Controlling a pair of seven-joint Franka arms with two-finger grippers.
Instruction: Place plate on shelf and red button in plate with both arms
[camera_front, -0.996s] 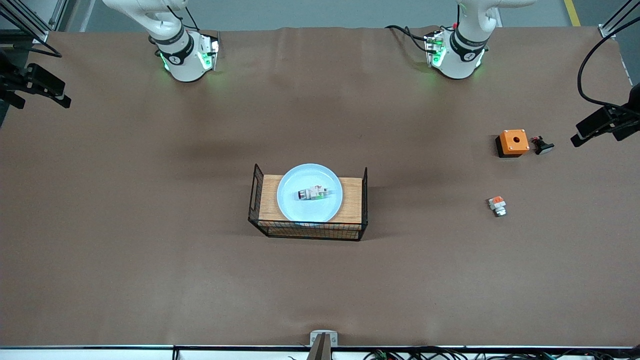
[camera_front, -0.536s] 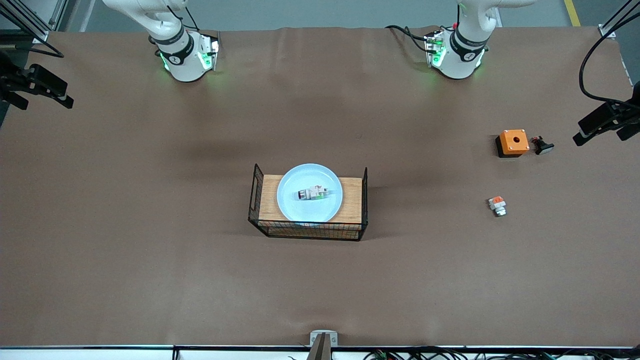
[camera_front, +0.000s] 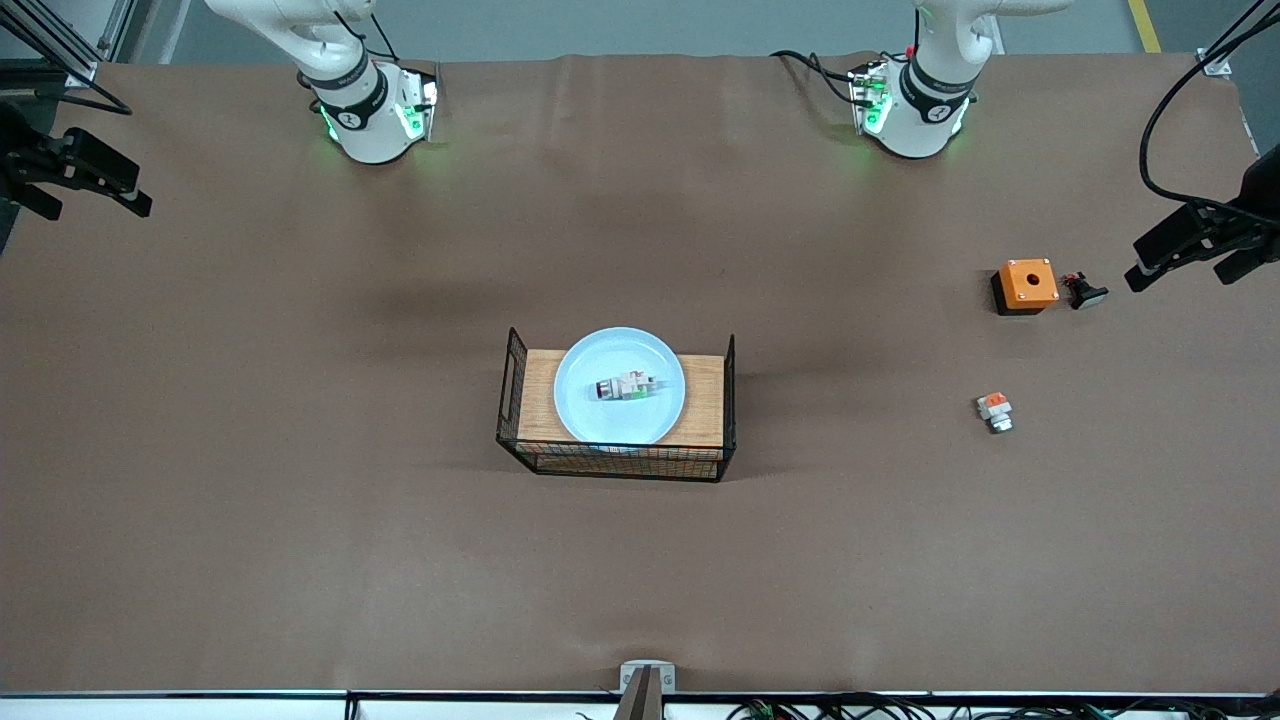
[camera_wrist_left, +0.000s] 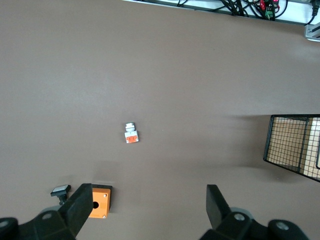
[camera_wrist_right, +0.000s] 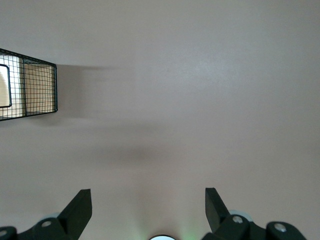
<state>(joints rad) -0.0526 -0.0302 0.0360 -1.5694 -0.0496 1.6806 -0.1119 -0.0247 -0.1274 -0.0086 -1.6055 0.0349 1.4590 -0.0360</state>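
Beside orange box (camera_front: 1026, 285), black button (camera_front: 1085, 292)

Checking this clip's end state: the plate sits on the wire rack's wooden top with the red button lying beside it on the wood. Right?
Not quite. The front view shows the red button lying on the plate, not beside it; the plate does sit on the wire rack.

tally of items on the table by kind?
plate: 1
wire rack: 1
red button (on the plate): 1
white part with orange-red top: 1
black button: 1
orange box: 1
Total: 6
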